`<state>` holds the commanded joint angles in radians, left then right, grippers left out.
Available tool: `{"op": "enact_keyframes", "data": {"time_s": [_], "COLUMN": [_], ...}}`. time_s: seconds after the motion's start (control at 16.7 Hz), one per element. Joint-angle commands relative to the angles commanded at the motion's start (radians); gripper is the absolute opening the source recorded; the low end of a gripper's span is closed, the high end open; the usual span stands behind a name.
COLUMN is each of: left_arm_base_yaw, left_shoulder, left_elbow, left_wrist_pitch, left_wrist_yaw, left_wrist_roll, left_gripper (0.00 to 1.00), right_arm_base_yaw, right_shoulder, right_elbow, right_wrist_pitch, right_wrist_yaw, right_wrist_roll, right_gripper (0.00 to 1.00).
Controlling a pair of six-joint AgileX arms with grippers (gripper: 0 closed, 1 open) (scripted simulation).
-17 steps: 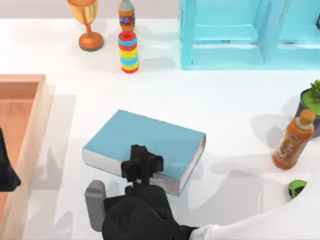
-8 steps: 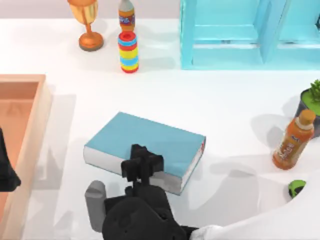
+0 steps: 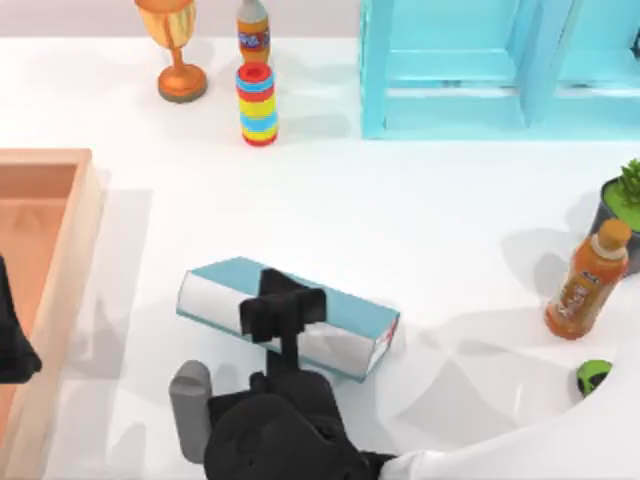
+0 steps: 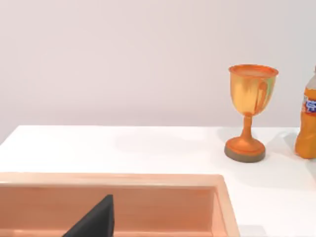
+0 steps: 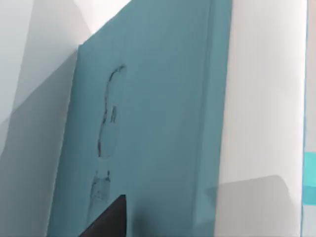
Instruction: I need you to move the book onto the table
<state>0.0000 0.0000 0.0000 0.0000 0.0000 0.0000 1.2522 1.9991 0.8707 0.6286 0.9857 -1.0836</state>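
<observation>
Book (image 3: pixel 345 308) now stands tilted on the table (image 3: pixel 400 210), its white page edge turned up toward the camera, where earlier the blue cover lay flat. Right gripper (image 3: pixel 282 312) clamps its near edge. Left gripper (image 3: pixel 12 345) is cut off beside the wooden box (image 3: pixel 70 230); I cannot tell its opening. Two orange bottles (image 3: pixel 588 280) are visible.

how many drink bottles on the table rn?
2: bottle at the far edge beside the trophy; second bottle tilted at the right by the plant.
</observation>
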Motion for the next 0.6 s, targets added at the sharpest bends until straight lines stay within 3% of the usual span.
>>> {"op": "enact_keyframes", "data": {"time_s": [0.6], "left_arm_base_yaw": [0.000], "left_shoulder": [0.000], "left_elbow": [0.000], "left_wrist_pitch": [0.000], "left_wrist_yaw": [0.000], "left_wrist_roll": [0.000], "left_gripper": [1.00], "right_arm_base_yaw": [0.062], "right_shoulder": [-0.006], "right_elbow": [0.012], "right_wrist_pitch": [-0.069], "right_wrist_yaw": [0.030], "right_wrist_roll": [0.066], "right_gripper": [1.00]}}
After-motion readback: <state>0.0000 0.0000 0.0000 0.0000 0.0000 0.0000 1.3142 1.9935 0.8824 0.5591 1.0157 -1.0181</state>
